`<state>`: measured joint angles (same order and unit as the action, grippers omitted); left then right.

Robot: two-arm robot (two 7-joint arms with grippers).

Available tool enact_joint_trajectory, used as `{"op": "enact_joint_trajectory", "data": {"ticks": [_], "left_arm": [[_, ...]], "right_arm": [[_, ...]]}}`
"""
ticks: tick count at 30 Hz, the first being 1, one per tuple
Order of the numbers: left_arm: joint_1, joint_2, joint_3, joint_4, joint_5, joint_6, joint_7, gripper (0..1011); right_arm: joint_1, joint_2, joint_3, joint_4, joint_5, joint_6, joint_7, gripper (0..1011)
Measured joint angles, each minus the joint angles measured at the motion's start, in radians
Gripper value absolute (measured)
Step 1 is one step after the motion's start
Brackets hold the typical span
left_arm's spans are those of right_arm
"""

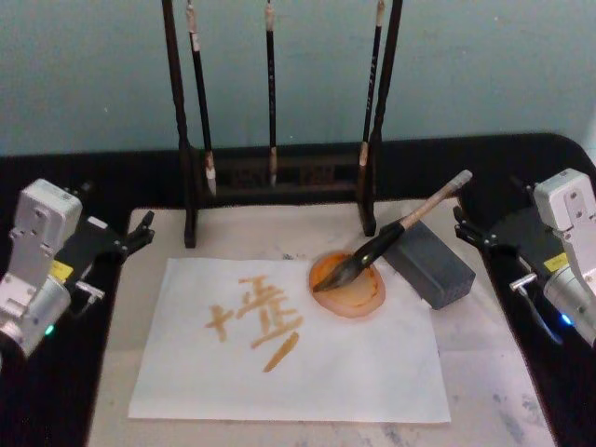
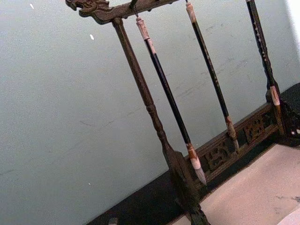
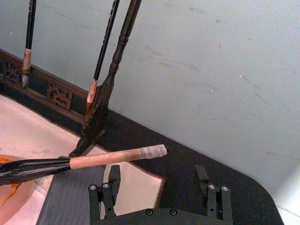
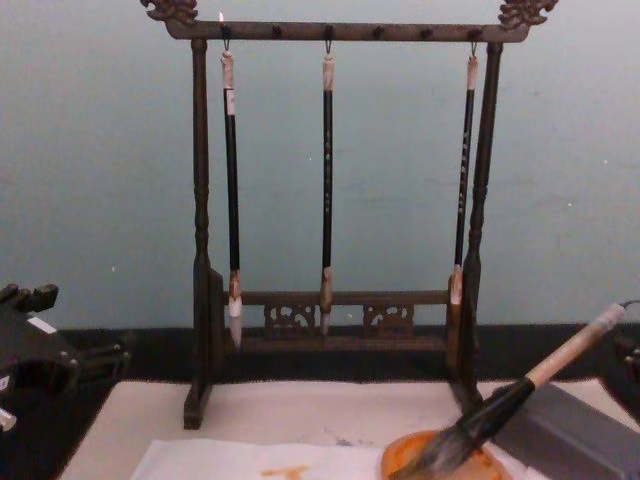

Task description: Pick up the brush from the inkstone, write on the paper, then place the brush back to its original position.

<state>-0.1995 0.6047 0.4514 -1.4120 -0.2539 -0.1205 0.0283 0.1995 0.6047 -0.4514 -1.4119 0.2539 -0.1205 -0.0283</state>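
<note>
You'll find the brush (image 1: 391, 240) lying tilted, its dark bristles resting in the inkstone (image 1: 358, 296) and its pale, white-taped end raised toward the right rear corner of the mat (image 1: 494, 391). The inkstone, a shallow round orange-brown dish, sits on the paper's (image 1: 354, 363) rear right part. The paper lies flat on the mat's front half, with orange-brown strokes left of centre.

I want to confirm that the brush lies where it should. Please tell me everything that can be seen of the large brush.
The large brush has a pale beige handle that turns black toward bushy dark bristles, and a white-taped end. It lies tilted: the bristles rest in the round orange-brown inkstone, the handle leans on the edge of the grey block, and the taped end is raised. The open right gripper is apart from it.
</note>
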Motion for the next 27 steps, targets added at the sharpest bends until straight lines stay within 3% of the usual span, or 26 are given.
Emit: {"op": "enact_joint_trajectory", "data": {"ticks": [9, 15, 21, 24, 27], "left_arm": [[0.000, 0.000, 0.000, 0.000, 0.000, 0.000, 0.000, 1010], [0.000, 0.000, 0.000, 0.000, 0.000, 0.000, 0.000, 1010], [0.000, 0.000, 0.000, 0.000, 0.000, 0.000, 0.000, 1009], [0.000, 0.000, 0.000, 0.000, 0.000, 0.000, 0.000, 1010], [0.000, 0.000, 0.000, 0.000, 0.000, 0.000, 0.000, 1009]], "right_arm": [[-0.003, -0.002, 0.004, -0.003, 0.002, 0.005, 0.000, 1000], [-0.028, -0.017, 0.056, -0.044, 0.077, 0.103, 0.019, 1000], [-0.056, -0.023, 0.133, -0.099, 0.212, 0.218, 0.081, 1000], [-0.066, -0.032, 0.178, -0.121, 0.298, 0.278, 0.124, 1000], [-0.073, -0.059, 0.245, -0.132, 0.423, 0.364, 0.171, 1000]]}}
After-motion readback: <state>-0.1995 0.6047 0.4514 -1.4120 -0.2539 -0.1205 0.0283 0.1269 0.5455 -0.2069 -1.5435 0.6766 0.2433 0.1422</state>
